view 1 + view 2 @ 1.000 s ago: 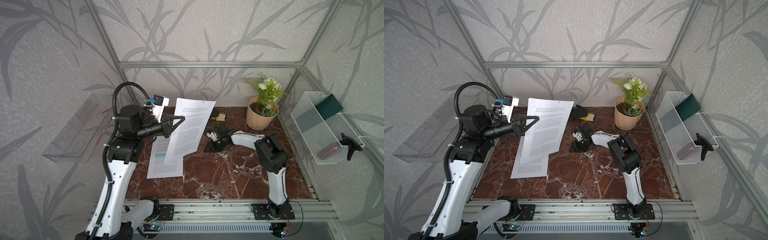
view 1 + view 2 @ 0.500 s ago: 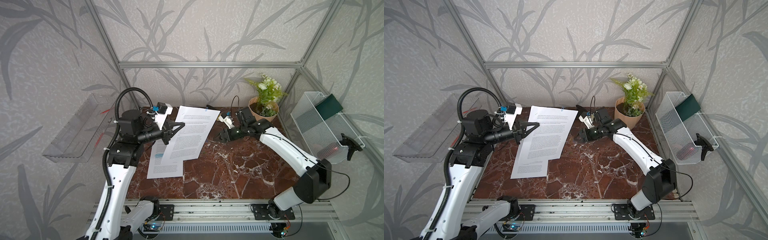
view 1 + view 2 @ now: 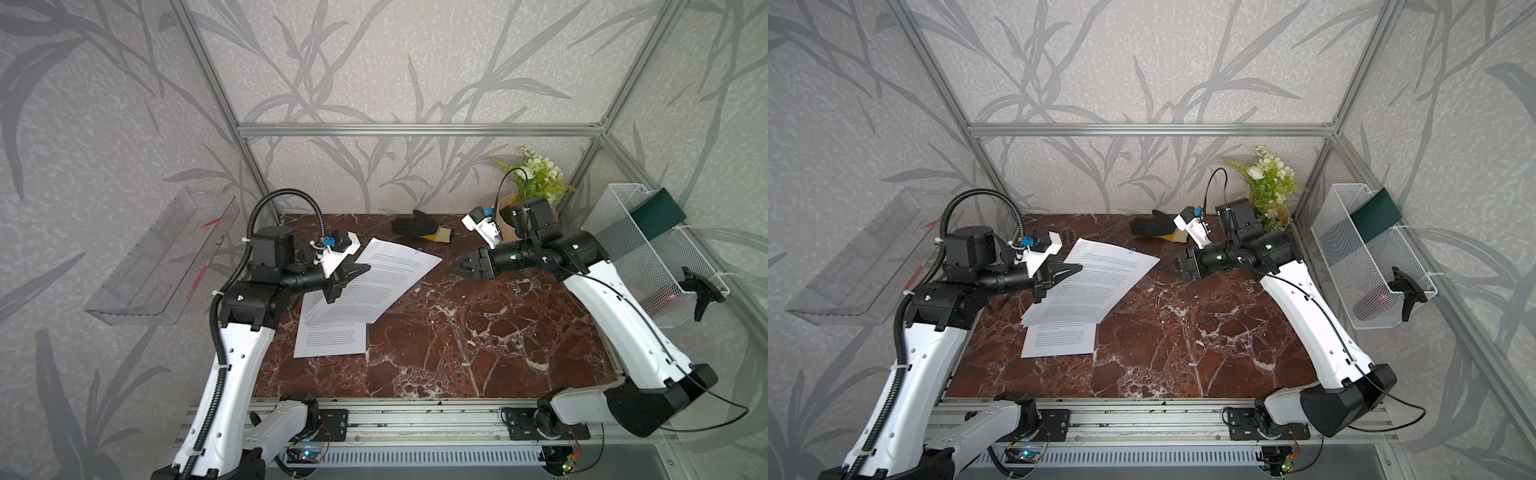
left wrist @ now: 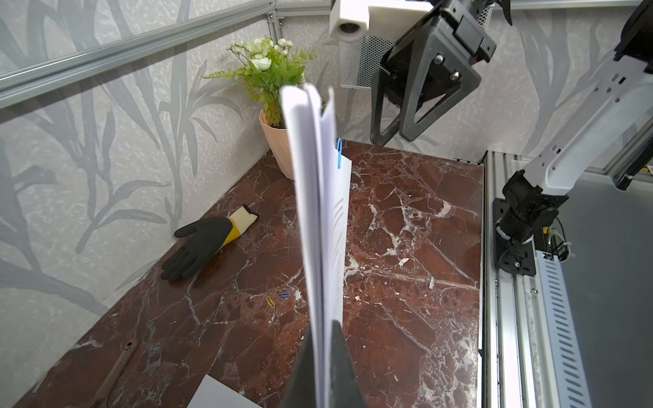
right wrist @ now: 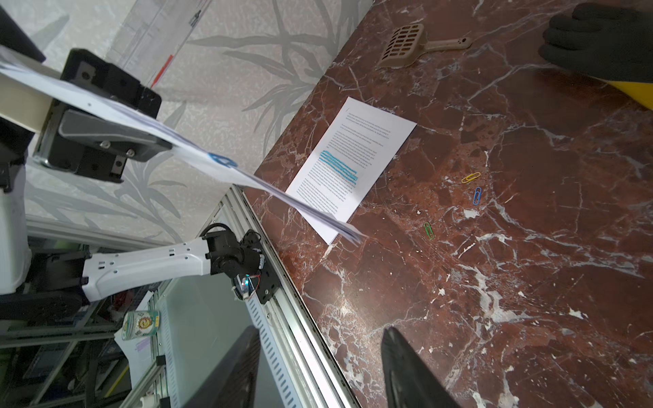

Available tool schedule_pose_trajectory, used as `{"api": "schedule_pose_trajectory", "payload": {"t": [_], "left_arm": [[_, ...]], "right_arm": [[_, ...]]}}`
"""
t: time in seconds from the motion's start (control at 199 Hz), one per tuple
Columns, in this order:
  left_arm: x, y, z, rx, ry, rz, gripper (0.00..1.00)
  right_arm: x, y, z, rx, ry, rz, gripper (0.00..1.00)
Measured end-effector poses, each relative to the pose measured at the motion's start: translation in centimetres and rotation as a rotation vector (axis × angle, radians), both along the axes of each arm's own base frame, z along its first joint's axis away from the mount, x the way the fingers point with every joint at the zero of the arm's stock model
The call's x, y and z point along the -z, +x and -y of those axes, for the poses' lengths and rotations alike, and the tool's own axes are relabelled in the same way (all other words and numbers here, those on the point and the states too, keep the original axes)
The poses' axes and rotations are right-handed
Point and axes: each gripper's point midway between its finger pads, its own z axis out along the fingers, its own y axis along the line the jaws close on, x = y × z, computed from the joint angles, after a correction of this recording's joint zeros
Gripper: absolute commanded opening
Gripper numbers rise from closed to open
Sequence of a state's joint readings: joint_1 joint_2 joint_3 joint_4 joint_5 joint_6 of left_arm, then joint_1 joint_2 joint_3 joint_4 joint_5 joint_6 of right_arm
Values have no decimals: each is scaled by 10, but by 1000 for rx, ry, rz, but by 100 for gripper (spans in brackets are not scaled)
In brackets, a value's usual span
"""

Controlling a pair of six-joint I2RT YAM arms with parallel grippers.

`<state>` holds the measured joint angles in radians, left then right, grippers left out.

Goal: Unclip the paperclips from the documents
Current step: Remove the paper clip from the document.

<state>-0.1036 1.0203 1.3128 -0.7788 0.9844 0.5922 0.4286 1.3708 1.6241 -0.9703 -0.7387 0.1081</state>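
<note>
1. My left gripper [image 3: 362, 270] is clenched on the left edge of the held stack [image 3: 386, 282], left of centre in both top views. The wrist view shows the sheets pinched between my two fingers [image 4: 339, 367].
2. The held stack is lifted and tilted above the marble table [image 3: 457, 332].
3. A blue paperclip [image 3: 418, 250] sits on the stack's far edge, near the corner away from my left gripper. It also shows edge-on in the left wrist view [image 4: 339, 153].
4. My right gripper [image 3: 462, 266], right of centre, has its jaws parted and holds nothing. Its tips point at the stack's right corner, near it but apart. The clip lies up and left of them in the frame.
5. The flat document [image 3: 332, 338] lies on the table below the held stack in the frame, partly covered by it. Its blue highlighted lines show in the right wrist view [image 5: 339, 166].
6. A yellow paperclip [image 5: 471, 177], a loose blue paperclip [image 5: 477, 195] and a green paperclip [image 5: 429, 230] lie on the marble, apart from both documents.
7. A black glove [image 3: 415, 226] lies at the back of the table.
</note>
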Motion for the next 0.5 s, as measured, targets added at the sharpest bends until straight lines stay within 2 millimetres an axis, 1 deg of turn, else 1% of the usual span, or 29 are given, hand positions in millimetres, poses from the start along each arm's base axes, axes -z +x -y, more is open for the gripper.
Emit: {"api": "schedule_pose_trajectory", "payload": {"t": [0.206, 0.281, 0.386, 0.502], "left_arm": [[18, -7, 5, 60, 55, -19, 0], [23, -12, 8, 88, 71, -24, 0], [31, -21, 13, 130, 90, -38, 0], [39, -33, 21, 179, 116, -55, 0]], "right_arm": [[3, -29, 4, -64, 35, 113, 57], [0, -32, 4, -74, 54, 148, 57], [-2, -33, -3, -106, 64, 191, 56], [3, -38, -12, -164, 58, 245, 54]]}}
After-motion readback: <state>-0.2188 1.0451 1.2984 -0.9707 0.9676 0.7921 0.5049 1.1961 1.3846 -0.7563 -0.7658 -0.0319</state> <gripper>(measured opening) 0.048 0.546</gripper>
